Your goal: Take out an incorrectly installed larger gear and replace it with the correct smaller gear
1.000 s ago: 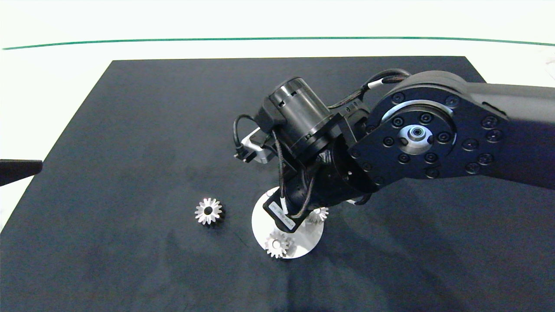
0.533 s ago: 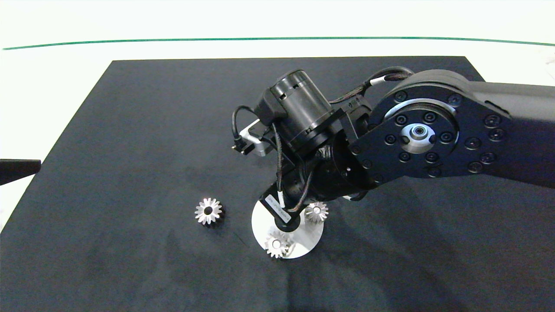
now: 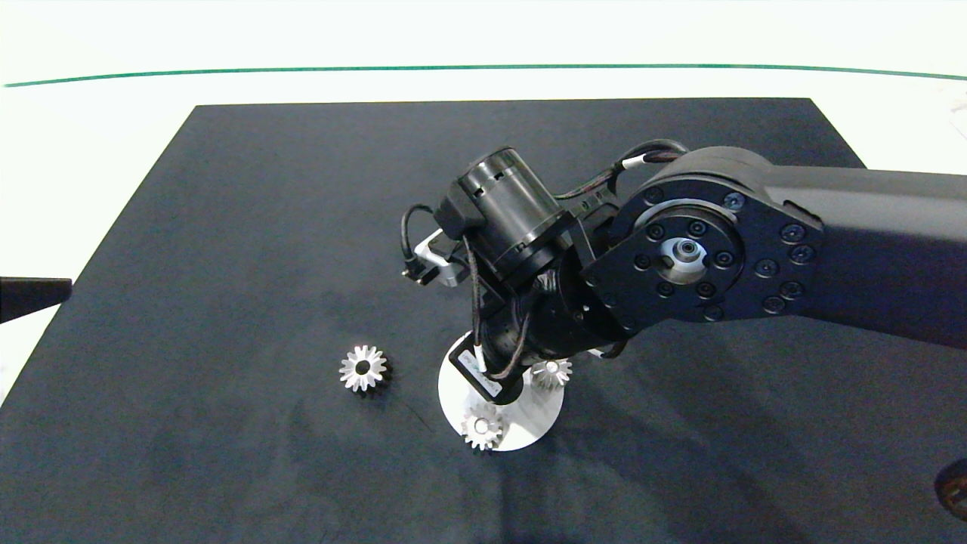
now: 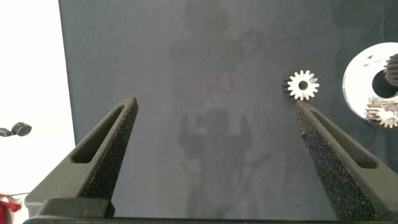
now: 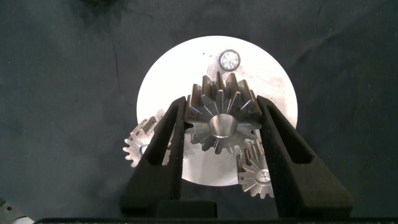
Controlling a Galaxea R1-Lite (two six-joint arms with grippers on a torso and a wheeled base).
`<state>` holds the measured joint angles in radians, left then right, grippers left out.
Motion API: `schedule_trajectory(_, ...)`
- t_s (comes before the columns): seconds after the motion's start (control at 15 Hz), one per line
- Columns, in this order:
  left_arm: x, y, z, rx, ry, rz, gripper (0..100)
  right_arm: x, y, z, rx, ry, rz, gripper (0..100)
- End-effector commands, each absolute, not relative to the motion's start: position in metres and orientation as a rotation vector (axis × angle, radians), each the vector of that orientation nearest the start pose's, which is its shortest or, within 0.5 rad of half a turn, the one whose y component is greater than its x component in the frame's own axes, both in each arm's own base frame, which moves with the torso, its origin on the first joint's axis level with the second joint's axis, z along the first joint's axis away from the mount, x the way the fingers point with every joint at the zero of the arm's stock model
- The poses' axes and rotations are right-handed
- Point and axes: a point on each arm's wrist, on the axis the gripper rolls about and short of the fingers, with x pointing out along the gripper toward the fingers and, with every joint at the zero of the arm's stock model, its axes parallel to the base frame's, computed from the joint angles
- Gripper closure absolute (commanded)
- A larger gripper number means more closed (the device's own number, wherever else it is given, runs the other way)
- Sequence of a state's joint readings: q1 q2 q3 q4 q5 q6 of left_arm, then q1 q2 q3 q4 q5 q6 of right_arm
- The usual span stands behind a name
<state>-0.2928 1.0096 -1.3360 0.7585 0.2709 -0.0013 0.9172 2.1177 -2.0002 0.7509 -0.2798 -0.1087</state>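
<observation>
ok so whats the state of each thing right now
right gripper: shut on small gear, above the disc
small gear: clamped between the fingers
big gear: lying loose on mat
left gripper: open, empty, over mat
disc pin: bare
two other gears: sitting on disc

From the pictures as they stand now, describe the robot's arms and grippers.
The right arm is matte black, with a round joint plate ringed by bolts around a silver hub, a black cylindrical motor, looped black cables with white sleeves and a white label. Both the right gripper and left gripper have tapering dark fingers with slots.
</observation>
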Motion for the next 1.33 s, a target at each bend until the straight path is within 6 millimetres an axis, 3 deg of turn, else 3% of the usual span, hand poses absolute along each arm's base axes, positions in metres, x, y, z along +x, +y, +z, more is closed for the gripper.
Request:
schedule_trajectory(0.07,0.072,-0.015,0.338,0.121,0.42,-0.019,0,0.251,0.317,0.231,-0.603,0.705,0.636,78)
schedule_trajectory(0.47,0.072,-0.015,0.339,0.121,0.418,-0.016,0,0.255,0.32,0.237,-0.563,0.647,0.636,78)
schedule_trajectory(1.33,0.072,-0.016,0.338,0.124,0.419,-0.021,0,0.265,0.32,0.23,-0.558,0.651,0.614,78)
